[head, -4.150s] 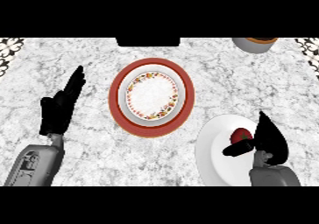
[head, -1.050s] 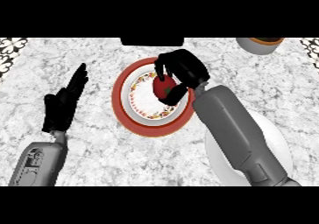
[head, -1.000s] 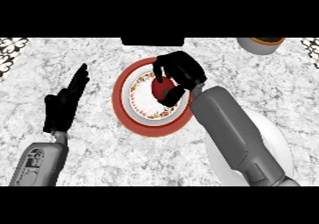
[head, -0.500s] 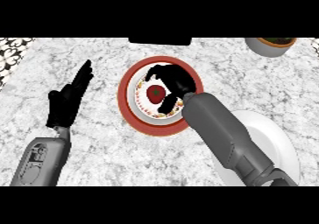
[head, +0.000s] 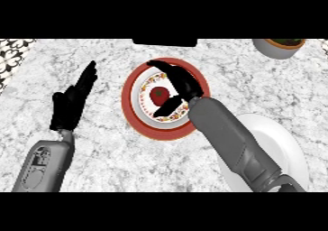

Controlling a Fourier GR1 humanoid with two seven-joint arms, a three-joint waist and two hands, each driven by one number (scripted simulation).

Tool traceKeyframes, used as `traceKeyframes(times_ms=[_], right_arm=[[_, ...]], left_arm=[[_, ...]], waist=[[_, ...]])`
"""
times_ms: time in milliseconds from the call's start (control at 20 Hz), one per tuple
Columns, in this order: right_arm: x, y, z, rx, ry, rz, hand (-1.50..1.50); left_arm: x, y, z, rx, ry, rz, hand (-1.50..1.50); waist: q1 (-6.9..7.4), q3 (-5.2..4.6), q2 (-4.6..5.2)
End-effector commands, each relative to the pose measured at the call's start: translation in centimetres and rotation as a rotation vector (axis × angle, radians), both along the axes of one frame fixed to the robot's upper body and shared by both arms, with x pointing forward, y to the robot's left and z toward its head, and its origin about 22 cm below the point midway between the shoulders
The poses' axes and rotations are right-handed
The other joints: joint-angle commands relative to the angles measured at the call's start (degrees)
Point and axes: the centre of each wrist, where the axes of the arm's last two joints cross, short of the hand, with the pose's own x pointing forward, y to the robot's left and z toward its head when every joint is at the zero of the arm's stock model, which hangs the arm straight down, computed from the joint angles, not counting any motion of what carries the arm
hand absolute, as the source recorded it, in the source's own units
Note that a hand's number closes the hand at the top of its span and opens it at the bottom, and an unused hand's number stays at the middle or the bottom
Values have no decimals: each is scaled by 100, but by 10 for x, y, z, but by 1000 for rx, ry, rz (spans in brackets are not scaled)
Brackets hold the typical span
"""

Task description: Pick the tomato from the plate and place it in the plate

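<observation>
Tomato [head: 158, 95]: lies on the patterned middle of the red-rimmed plate [head: 130, 101], a little left of centre, in plain sight and resting on the plate's own surface.
Right robot hand [head: 182, 83]: hangs over the right half of that plate, fingers stretched toward the far rim and the thumb slanting down past the tomato's near side. It is spread, not curled round anything, so it holds nothing.
Why so: the fingers and thumb bracket the tomato from the right, which reads as the pose of a hand letting go. Judged from this, the placing step looks done or nearly done.
Contact: whether the thumb tip touches the tomato or passes just beside it is hard to tell from this steep angle.
Right forearm [head: 226, 135]: runs from the lower right up to the hand, crossing the white plate [head: 289, 146], which shows nothing on its visible part.
Left robot hand [head: 72, 100]: rests open at the left, fingers up, well apart from both plates, out of the working arm's way.
Tomato's facing: it is close to round, with no clear long axis. A small darker mark on top suggests the stem end faces up toward the camera.
Bench [head: 260, 85]: marbled, carrying both plates and a bowl [head: 278, 48] at the far right corner, well away from the action.
</observation>
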Motion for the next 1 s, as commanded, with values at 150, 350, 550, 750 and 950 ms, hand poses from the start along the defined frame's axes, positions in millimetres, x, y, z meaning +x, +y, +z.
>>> traceKeyframes(times_ms=[150, 350, 550, 750, 950], right_arm=[[12, -20, 4, 298, 32, -144, -150], [35, -81, 19, 323, 31, -230, -150], [41, -141, 22, 392, 38, -282, -150], [44, -193, 29, 391, 26, -269, -150], [41, -218, 26, 346, 53, -239, -150]], left_arm=[[-7, 18, -5, -4, 5, 58, 0], [-7, 12, -1, 15, 12, 53, 0], [-19, 12, -5, -11, 11, 41, 0], [-25, 3, -4, -5, 7, 44, 0], [-20, 8, 4, 1, 7, 37, 0]], waist=[[-235, -3, -48], [-301, -3, -56], [-278, -2, -52], [-235, 0, -40], [-235, -1, -39]])
